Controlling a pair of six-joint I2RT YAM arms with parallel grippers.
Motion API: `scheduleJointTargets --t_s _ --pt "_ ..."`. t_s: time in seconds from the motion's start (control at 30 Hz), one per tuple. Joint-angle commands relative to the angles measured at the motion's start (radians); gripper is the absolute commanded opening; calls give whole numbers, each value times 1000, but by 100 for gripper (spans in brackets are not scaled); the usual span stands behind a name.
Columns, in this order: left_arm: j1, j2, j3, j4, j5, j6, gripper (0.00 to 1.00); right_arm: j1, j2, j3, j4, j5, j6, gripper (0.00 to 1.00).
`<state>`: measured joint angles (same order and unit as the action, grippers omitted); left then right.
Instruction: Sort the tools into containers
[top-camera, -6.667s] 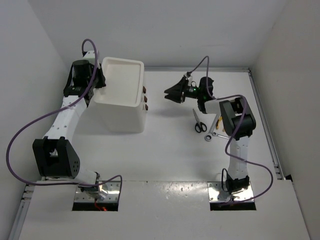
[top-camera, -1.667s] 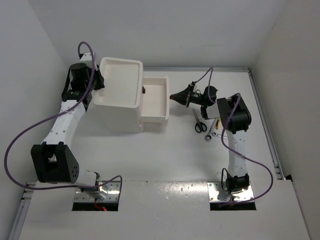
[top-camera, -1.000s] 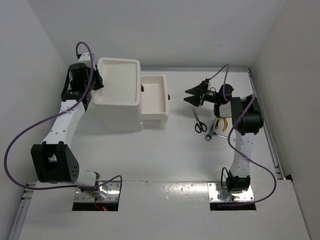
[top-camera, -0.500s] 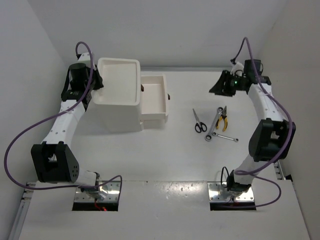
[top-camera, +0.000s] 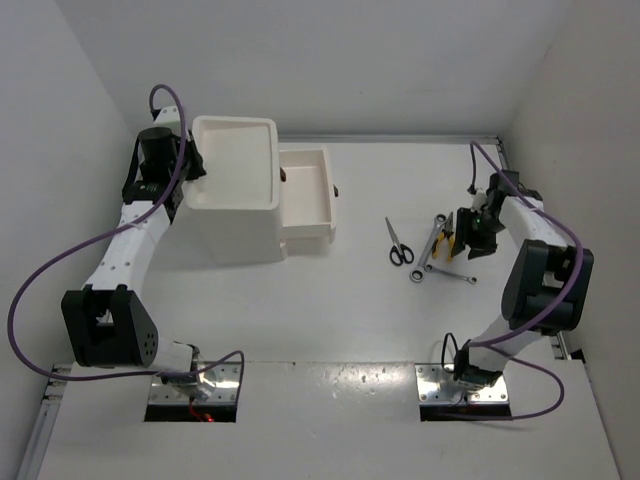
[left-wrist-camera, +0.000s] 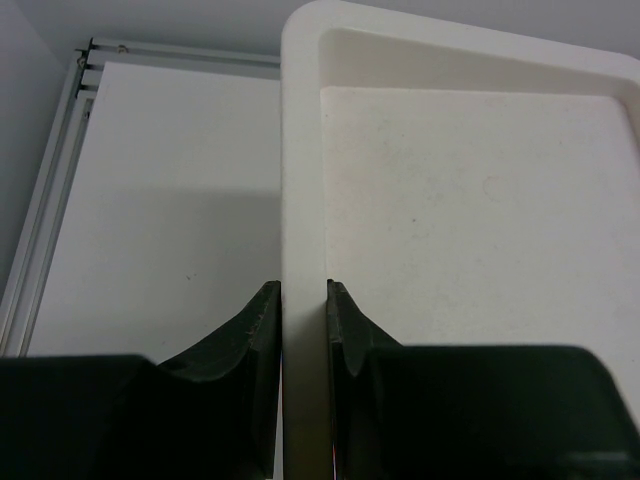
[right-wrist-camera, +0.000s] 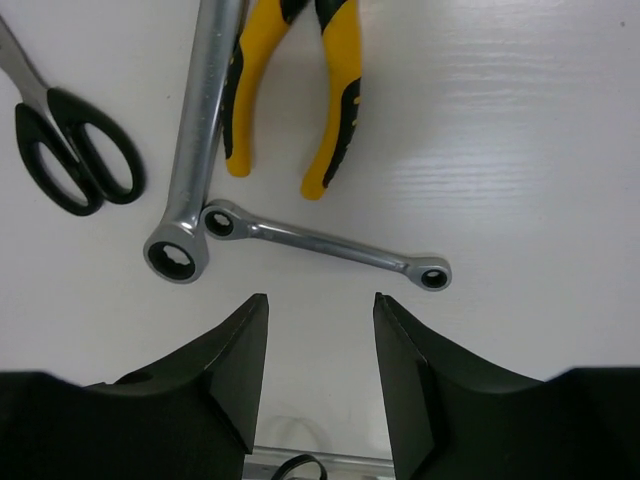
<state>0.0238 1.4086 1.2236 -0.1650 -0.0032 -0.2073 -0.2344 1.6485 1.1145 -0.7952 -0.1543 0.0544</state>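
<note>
Two arms work on a white table (top-camera: 330, 320). A tall white box (top-camera: 240, 238) stands at the far left of it, with a flat tray (left-wrist-camera: 480, 200) on top. One drawer (top-camera: 327, 215) sticks out of the right side of the box, about halfway up, and it has a small dark red handle (top-camera: 338, 192). The left arm (top-camera: 135, 225) reaches up to the left edge of the box. The left gripper (left-wrist-camera: 303, 300) is at the tray's rim (left-wrist-camera: 300, 180), and its two fingers pinch that rim between them. The right arm (top-camera: 535, 265) bends over the right side of the table, well apart from the box. The right gripper (right-wrist-camera: 318, 305) points down above the tools, with its fingers spread and nothing between them. All four tools lie flat on the table, not in the box. The long wrench (right-wrist-camera: 203, 120) lies right beside the yellow pliers (right-wrist-camera: 342, 90). The black scissors (top-camera: 396, 242) lie to the left of them, on the side nearer the box. The short wrench (right-wrist-camera: 325, 246) lies across, just past the right fingertips in the wrist view. One end of it seems to touch the ring end of the long wrench.
</note>
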Motion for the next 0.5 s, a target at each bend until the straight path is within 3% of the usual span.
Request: scheduleJointTargets --t_s 0.0,0.47 --pt "-10 27 -79 -133 46 -64 0 -3 16 11 65 52 2 47" --pt "-10 56 -79 -133 55 -64 0 18 178 53 149 68 68 44"
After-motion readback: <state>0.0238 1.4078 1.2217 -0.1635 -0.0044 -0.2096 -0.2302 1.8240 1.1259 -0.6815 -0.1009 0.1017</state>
